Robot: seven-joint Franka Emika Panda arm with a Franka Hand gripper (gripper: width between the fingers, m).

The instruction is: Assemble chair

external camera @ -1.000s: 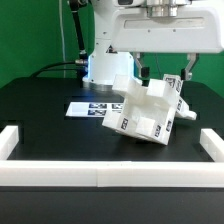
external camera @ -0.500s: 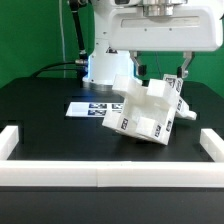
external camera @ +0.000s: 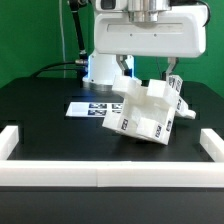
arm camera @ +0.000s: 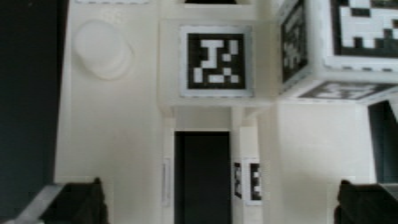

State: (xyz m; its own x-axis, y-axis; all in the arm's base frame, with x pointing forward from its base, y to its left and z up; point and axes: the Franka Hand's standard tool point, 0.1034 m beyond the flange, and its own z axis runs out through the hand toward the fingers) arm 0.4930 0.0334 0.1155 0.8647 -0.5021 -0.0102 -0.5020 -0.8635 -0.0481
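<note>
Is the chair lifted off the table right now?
No, the chair sits tilted with its lower edge resting on the black table.

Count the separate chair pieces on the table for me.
1: the chair looks like one joined cluster, tilted, mid-table, next to the marker board. Loose parts behind it may be hidden.

The exterior view stands off the near edge of the black table [external camera: 40,120], slightly raised and at middling range. It faces the white robot arm's base [external camera: 105,68] at 12 o'clock, with the long white rail [external camera: 100,176] at 6 o'clock. The wrist view looks along the two-finger gripper [arm camera: 217,196] from very close. Both views share the small white blocky plastic chair [external camera: 148,112] [arm camera: 134,120], which sits just 3 o'clock of the exterior view's centre.
</note>
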